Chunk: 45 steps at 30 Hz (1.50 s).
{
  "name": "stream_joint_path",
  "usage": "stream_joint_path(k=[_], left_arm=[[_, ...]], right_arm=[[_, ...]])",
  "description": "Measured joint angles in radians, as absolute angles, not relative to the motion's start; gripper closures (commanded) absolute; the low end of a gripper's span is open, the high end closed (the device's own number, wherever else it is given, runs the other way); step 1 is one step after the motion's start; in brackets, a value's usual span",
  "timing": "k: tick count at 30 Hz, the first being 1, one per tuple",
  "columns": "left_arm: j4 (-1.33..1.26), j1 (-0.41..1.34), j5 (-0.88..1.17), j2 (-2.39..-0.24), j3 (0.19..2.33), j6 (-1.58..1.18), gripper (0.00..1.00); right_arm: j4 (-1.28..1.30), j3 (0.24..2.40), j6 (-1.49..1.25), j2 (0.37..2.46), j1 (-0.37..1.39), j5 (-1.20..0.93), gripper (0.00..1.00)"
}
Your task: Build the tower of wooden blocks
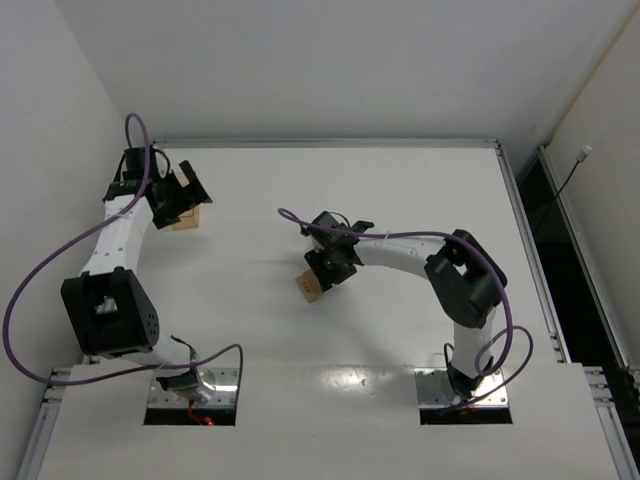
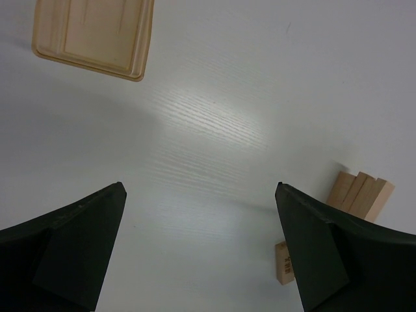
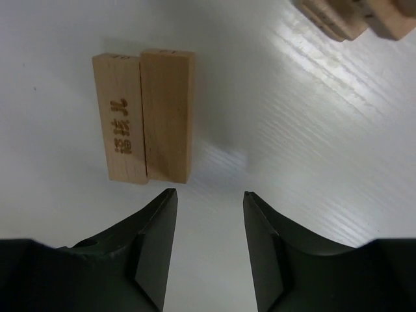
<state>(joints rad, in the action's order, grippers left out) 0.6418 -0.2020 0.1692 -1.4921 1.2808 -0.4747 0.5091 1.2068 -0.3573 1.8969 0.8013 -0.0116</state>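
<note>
From the overhead camera I see the left arm folded up along the left edge of the desk (image 1: 400, 190), its left claw (image 1: 190, 192) hanging over a pale wooden box (image 1: 188, 219) near the far left corner. The right arm bends at the elbow and reaches leftward, putting the right claw (image 1: 326, 268) near the middle of the desk. A tan scrap of wooden bars (image 1: 312, 286) shows just beside it, mostly covered, so I cannot tell how they are laid. On my left wrist feed the matte black fingers (image 2: 78, 247) stand spread wide with only bare white desk between them. The box (image 2: 91, 32), smooth with rounded corners and a raised rim, is cut off at the top left. At the right sits the wood block tower (image 2: 361, 194), a low cluster of light, square-ended bars. A single bar (image 2: 283, 263) is half hidden behind the right finger. On my right wrist feed the jaws are drawn in to a narrow gap and grip nothing. Just beyond the tips lies a pair of bars (image 3: 143, 117), flat and touching side by side, one stamped with characters. The tower (image 3: 354, 16) is clipped by the top right corner.
</note>
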Motion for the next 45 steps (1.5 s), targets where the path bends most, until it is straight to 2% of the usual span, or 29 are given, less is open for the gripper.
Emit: stream_joint_path(k=[20, 45], left_arm=[[0.634, -0.203, 0.210, -1.535, 1.281, -0.476, 0.00], [0.634, -0.212, 0.255, -1.541, 1.281, -0.484, 0.00]], right_arm=[[0.510, 1.366, -0.402, 1.999, 0.819, 0.037, 0.58], [0.498, 1.343, -0.405, 2.011, 0.834, 0.106, 0.57]])
